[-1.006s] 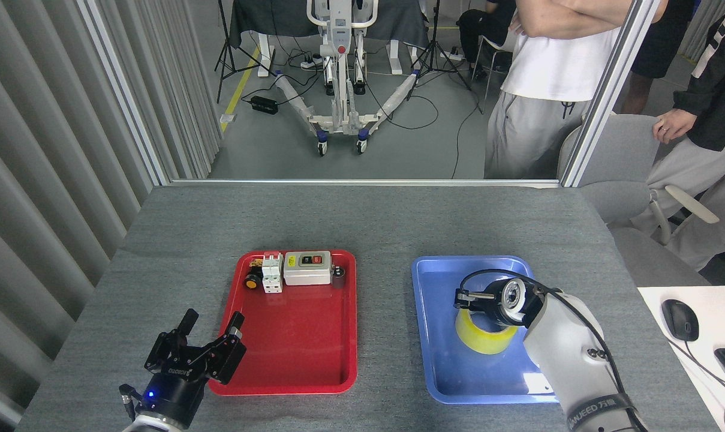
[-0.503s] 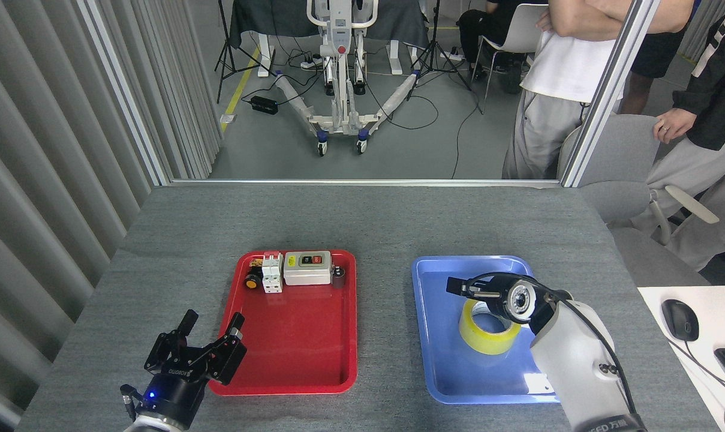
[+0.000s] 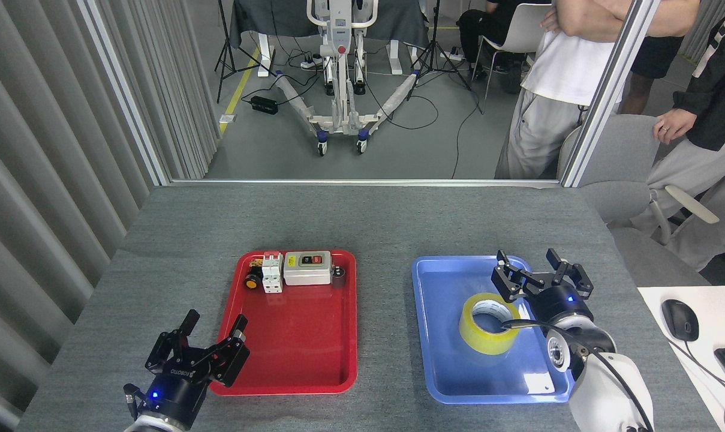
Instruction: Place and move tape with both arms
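The yellow tape (image 3: 489,324) lies flat in the blue tray (image 3: 440,282) with its white core facing up. My right gripper (image 3: 527,261) stands open just behind and to the right of the roll, over the tray's far right corner, holding nothing. At the front left my left gripper (image 3: 213,323) is open and empty, beside the near left corner of the red tray (image 3: 302,360).
The red tray's far end holds a grey switch box (image 3: 307,267), a white breaker (image 3: 271,273) and small parts. Two people stand behind the table at the right, near a grey chair (image 3: 623,180). A mouse (image 3: 679,319) lies on a white desk at right.
My right gripper has let go of the tape, lifted off it and swung back to the right, fingers now pointing away. The tape stays in the blue tray. The left arm barely moved.
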